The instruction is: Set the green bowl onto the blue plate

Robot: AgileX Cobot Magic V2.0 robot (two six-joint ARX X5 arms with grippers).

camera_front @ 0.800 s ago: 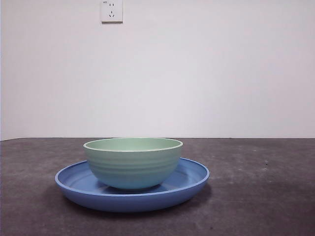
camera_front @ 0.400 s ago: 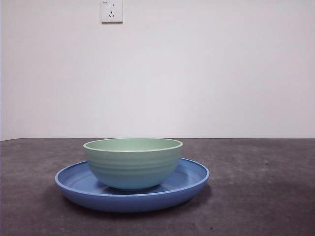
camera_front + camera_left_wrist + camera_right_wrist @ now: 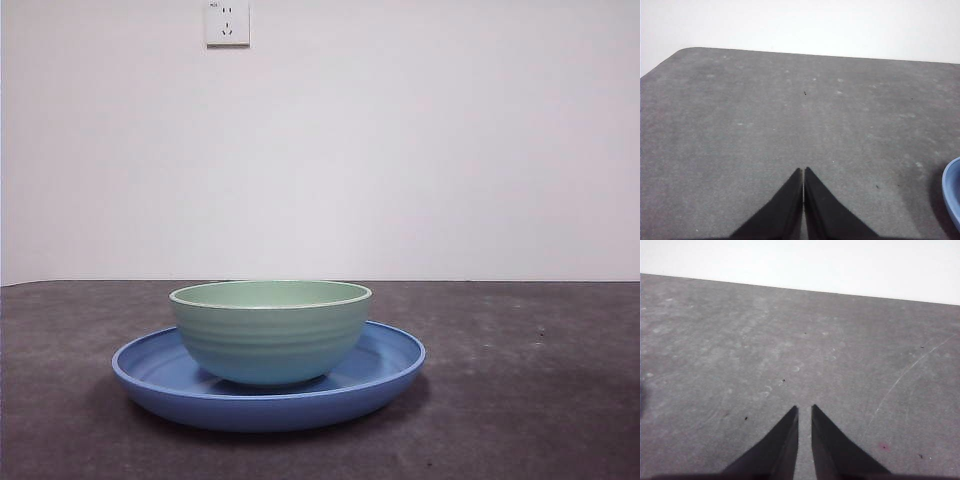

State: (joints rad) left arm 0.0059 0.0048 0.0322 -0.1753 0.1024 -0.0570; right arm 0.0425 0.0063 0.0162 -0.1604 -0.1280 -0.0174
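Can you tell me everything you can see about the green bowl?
The green bowl is round and pale mint green, with faint ridges around its outside and a lighter rim. It looks like smooth ceramic. It stands upright, nothing showing above its rim, and sits on the blue plate, a bit left of the middle. Nothing else touches it.

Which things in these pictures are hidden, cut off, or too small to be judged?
- Front view: the green bowl hides the blue plate centre and the bowl's foot.
- Front view: the low camera hides the bowl's inside bottom.
- Left wrist view: the picture's edge cuts the plate to a sliver.
- Front view: wall socket markings too small.
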